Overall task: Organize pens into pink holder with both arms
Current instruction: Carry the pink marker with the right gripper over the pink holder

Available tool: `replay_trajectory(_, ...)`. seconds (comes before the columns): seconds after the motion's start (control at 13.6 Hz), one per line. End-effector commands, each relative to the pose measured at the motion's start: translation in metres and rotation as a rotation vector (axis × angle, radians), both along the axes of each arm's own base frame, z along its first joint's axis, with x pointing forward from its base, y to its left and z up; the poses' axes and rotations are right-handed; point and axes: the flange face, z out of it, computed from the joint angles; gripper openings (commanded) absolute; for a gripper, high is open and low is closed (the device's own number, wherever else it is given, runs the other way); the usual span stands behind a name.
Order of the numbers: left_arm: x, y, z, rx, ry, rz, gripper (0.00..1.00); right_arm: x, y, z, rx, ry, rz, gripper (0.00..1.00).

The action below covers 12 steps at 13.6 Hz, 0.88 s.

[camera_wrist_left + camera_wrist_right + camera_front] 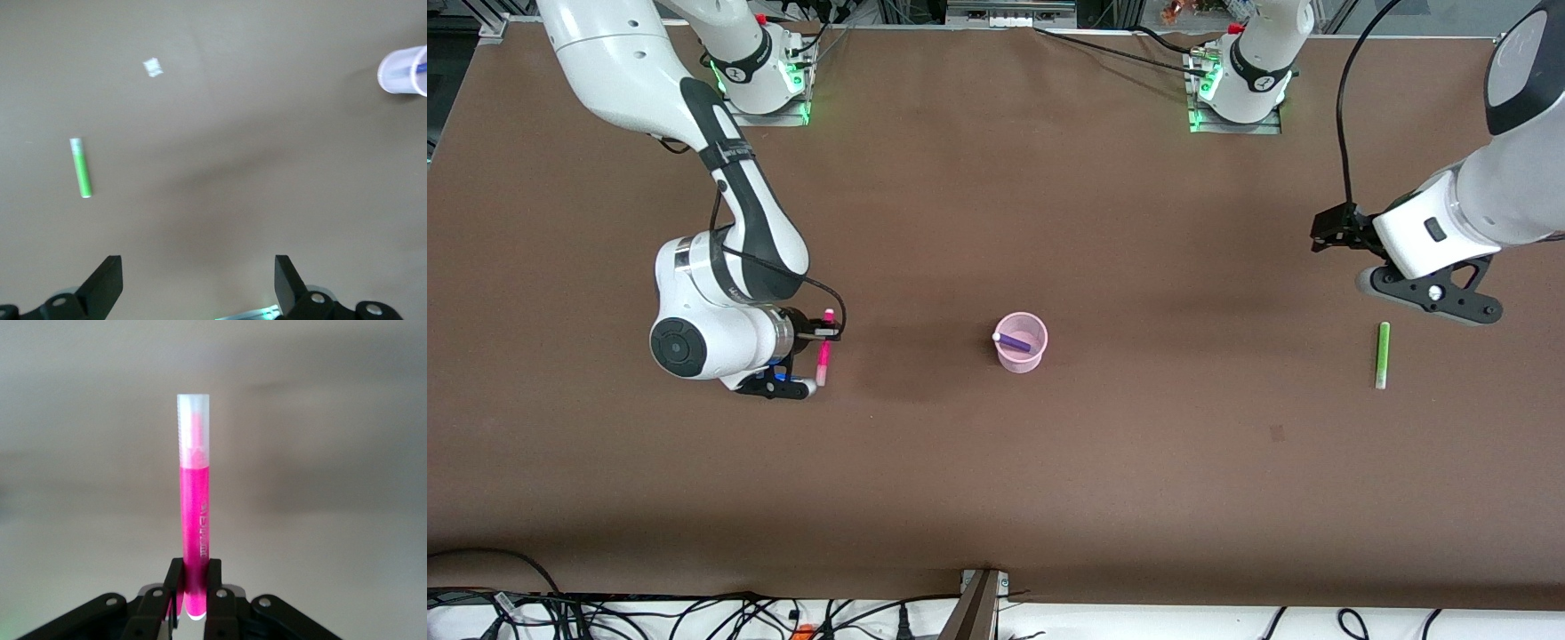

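Observation:
My right gripper (823, 336) is shut on the magenta-pink pen (823, 352), held above the table toward the right arm's end. In the right wrist view the pen (194, 513) sticks out from between the fingers (175, 583), pale end away from the gripper (194, 587). The pink holder (1021, 360) stands mid-table with the purple pen (1014, 340) in it; it also shows in the left wrist view (400, 72). The green pen (1383, 355) lies flat on the table toward the left arm's end. My left gripper (1332, 229) is open and empty. The yellow pen is out of view.
The brown table (996, 222) has a small pale mark (153, 67) on it. Both arm bases (765, 71) stand along the table's farthest edge. Cables and a metal bracket (983, 604) lie past the table's edge nearest the front camera.

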Motion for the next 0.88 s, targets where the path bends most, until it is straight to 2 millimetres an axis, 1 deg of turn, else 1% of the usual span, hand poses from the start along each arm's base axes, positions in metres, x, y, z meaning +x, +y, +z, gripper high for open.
replay_trajectory(0.0,-0.007,0.029,0.039,0.088,-0.125,0.066,1.0,-0.007,0.037,0.02,0.078,0.139,-0.145,0.0)
replay_trajectory(0.07,-0.011,0.041,0.045,0.094,-0.15,0.105,1.0,-0.014,0.057,0.025,0.115,0.198,-0.213,0.0)
replay_trajectory(0.15,-0.014,0.057,0.044,0.074,-0.153,0.149,1.0,-0.021,0.079,0.031,0.149,0.265,-0.296,0.0)
replay_trajectory(0.22,-0.017,0.074,0.037,0.042,-0.134,0.193,1.0,-0.025,0.102,0.041,0.169,0.324,-0.389,0.0)
replay_trajectory(0.29,-0.019,0.092,0.03,0.013,-0.153,0.241,1.0,-0.029,0.126,0.051,0.178,0.389,-0.46,0.0)
replay_trajectory(0.37,-0.027,0.115,0.034,-0.025,-0.223,0.287,1.0,-0.031,0.147,0.057,0.169,0.44,-0.537,0.0)
replay_trajectory(0.44,-0.034,0.117,0.037,-0.084,-0.275,0.31,1.0,-0.032,0.169,0.059,0.175,0.479,-0.62,0.0)
replay_trajectory(0.52,-0.042,0.12,0.042,-0.097,-0.285,0.322,1.0,-0.034,0.188,0.058,0.202,0.531,-0.705,0.0)
replay_trajectory(0.59,-0.054,0.114,0.045,-0.079,-0.243,0.307,1.0,-0.039,0.21,0.054,0.237,0.556,-0.762,0.0)
replay_trajectory(0.66,-0.06,0.108,0.044,-0.034,-0.184,0.297,1.0,-0.041,0.226,0.044,0.259,0.573,-0.813,0.0)
replay_trajectory(0.74,-0.064,0.093,0.043,0.002,-0.155,0.282,1.0,-0.041,0.241,0.038,0.28,0.573,-0.842,0.0)
replay_trajectory(0.81,-0.065,0.091,0.041,0.022,-0.14,0.276,1.0,-0.04,0.253,0.033,0.293,0.58,-0.865,0.0)
